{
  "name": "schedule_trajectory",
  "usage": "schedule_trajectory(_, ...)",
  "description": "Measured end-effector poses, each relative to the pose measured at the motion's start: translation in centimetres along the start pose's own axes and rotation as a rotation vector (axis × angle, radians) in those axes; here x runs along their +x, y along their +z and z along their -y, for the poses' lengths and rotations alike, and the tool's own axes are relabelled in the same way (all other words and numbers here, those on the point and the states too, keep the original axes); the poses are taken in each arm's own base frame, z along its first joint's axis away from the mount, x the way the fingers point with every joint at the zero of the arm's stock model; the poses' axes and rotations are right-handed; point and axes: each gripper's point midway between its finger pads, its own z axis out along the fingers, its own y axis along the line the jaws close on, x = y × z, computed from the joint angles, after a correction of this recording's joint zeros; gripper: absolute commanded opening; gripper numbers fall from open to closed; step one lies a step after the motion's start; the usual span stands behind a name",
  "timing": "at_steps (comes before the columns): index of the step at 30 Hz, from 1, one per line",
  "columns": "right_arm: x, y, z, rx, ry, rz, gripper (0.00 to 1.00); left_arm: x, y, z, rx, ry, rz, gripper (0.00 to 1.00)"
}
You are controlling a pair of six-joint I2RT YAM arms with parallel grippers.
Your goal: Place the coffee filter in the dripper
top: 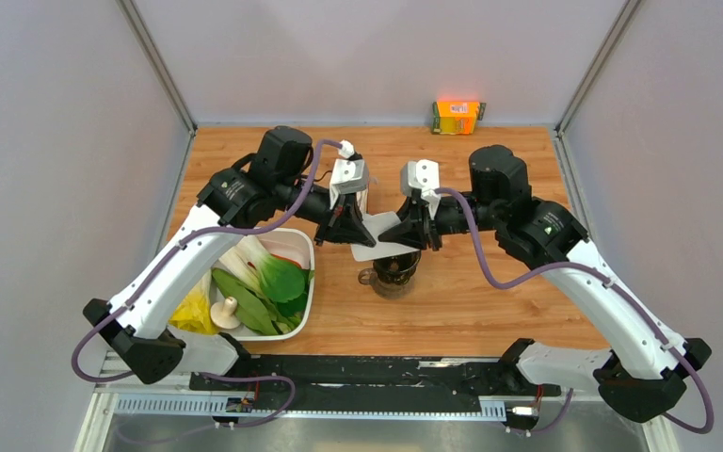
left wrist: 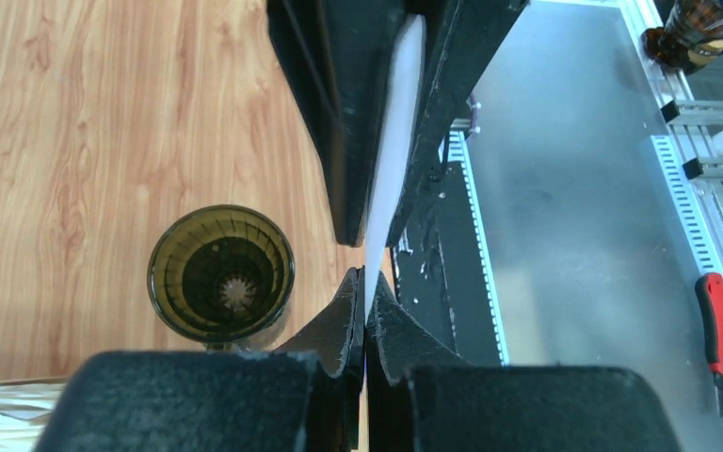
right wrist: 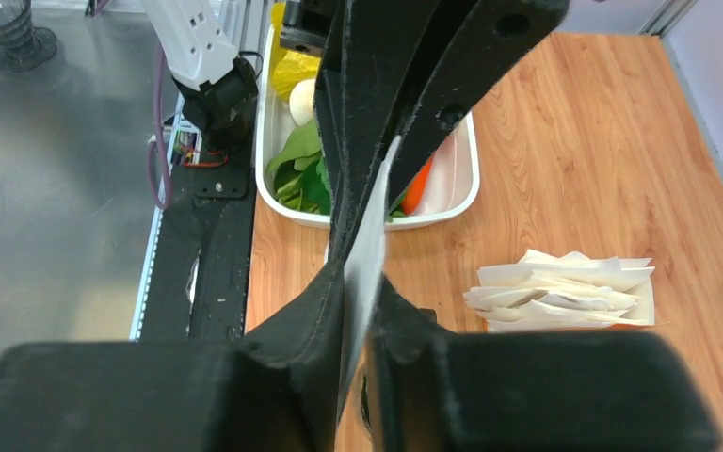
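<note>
Thin white paper coffee filter (top: 383,241) (left wrist: 397,122) (right wrist: 367,254): folded flat, held in the air, one edge pinched in the left gripper (top: 356,232), the opposite edge between the fingers of the right gripper (top: 405,232). Dark brown see-through funnel-shaped dripper (top: 393,274) (left wrist: 221,273): upright on a clear glass vessel on the wooden table (top: 527,301), just below the filter.

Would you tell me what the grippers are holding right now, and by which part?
The left gripper pinches the coffee filter by its left edge. The right gripper's jaws straddle the opposite edge, but whether they are gripping it cannot be told.
</note>
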Motion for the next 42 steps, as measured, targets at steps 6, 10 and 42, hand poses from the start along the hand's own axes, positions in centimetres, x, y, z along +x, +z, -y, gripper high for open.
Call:
schedule_trajectory(6,0.9,0.3,0.0,-0.014,0.018,-0.034,0.00,0.6,-0.3,-0.8,-0.030,-0.004,-0.061,0.52)
schedule_trajectory(10,1.0,0.2,-0.2,-0.021,0.004,-0.038,0.00,-0.2,-3.1,-2.1,-0.088,-0.069,0.011,0.65)
schedule_trajectory(42,1.5,0.8,-1.6,-0.124,-0.046,-0.039,0.00,-3.8,-3.4,1.9,0.040,-0.150,0.240,0.26)
